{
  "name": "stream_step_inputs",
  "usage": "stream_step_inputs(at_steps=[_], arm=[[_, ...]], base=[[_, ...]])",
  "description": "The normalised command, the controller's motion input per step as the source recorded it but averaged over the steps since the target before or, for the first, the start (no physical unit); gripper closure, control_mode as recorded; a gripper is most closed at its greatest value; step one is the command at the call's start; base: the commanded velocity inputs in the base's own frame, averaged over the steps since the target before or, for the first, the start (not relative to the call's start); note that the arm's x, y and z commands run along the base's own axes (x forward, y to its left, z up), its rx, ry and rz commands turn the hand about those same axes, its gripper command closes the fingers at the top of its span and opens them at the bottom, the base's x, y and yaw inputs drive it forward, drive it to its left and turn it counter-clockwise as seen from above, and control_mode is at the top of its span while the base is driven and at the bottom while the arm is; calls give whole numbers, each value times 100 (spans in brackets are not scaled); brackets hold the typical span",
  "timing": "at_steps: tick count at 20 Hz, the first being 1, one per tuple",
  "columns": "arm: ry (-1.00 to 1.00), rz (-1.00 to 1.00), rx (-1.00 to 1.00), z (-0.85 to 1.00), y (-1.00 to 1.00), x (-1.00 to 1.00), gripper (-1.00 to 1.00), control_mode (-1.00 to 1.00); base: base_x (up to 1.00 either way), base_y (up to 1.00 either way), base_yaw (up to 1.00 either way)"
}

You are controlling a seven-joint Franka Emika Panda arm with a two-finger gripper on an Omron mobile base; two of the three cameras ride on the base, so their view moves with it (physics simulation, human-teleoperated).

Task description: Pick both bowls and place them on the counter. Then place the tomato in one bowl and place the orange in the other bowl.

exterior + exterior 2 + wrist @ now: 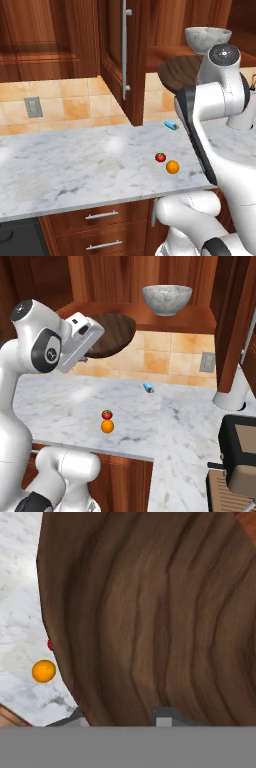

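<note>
The wide dark brown wood-grain bowl hangs tilted in front of the wooden shelf, above the counter. My gripper is shut on its near rim. In the hand view the bowl is close up, and the fingertips rise at its lower edge. The grey-white marbled bowl stands upright on the shelf. On the marble counter the small red tomato sits close to the orange. The bowl hides most of the tomato.
A small blue object lies near the back wall. An open cabinet door juts out over the counter at the left. At the right are a white cylinder and a dark appliance.
</note>
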Motion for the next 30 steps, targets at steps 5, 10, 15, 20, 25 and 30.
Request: stream_step_inputs(at_steps=[5,10,15,20,25,30], arm=[[15,-2,6,-64,13,-59,100,-100],[19,4,8,-58,31,-15,100,-100],[17,12,5,-52,49,-9,100,-100],[11,15,2,-58,55,-12,100,-100],[8,19,1,-55,43,0,100,-100],[7,15,0,-51,25,21,100,-100]], base=[[0,0,0],[0,0,0],[0,0,0],[0,0,0],[0,0,0],[0,0,0]])
